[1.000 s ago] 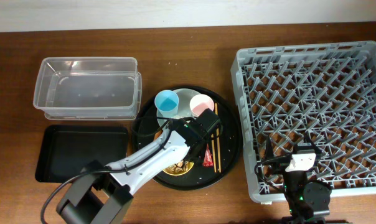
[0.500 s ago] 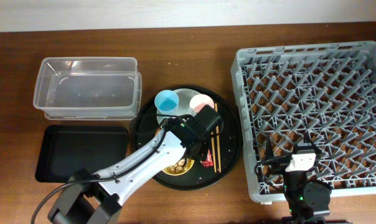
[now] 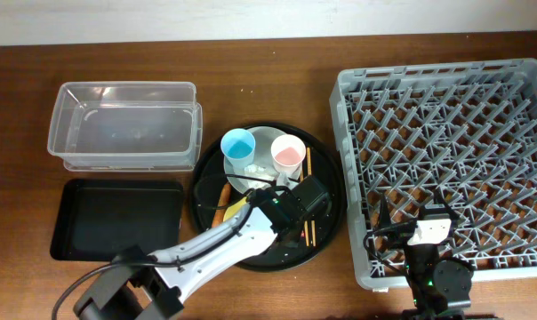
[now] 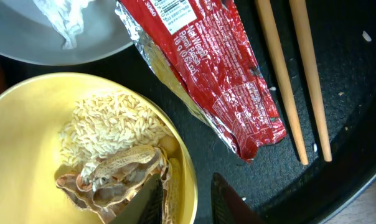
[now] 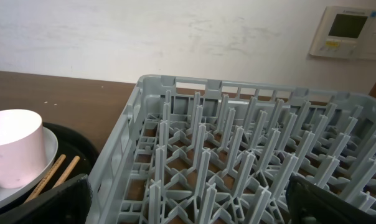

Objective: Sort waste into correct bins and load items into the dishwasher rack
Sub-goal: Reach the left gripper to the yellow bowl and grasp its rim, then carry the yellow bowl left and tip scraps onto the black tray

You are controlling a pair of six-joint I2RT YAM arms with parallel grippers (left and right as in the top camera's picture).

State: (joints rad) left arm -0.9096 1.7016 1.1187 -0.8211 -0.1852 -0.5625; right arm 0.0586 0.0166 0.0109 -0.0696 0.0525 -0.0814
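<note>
Red wrapper (image 4: 206, 68) between yellow bowl (image 4: 26, 155) and chopsticks (image 4: 282, 81); grainy scraps (image 4: 107, 137) inside the bowl

Left arm (image 3: 220, 242) stretched diagonally, left gripper (image 4: 187, 200) pointing down, jaws slightly parted (narrow gap). Right gripper (image 5: 188, 202) level, jaws wide.

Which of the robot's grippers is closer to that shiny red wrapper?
Left. The left gripper hovers right beside the red wrapper; the right gripper sits far off at the dishwasher rack.
</note>
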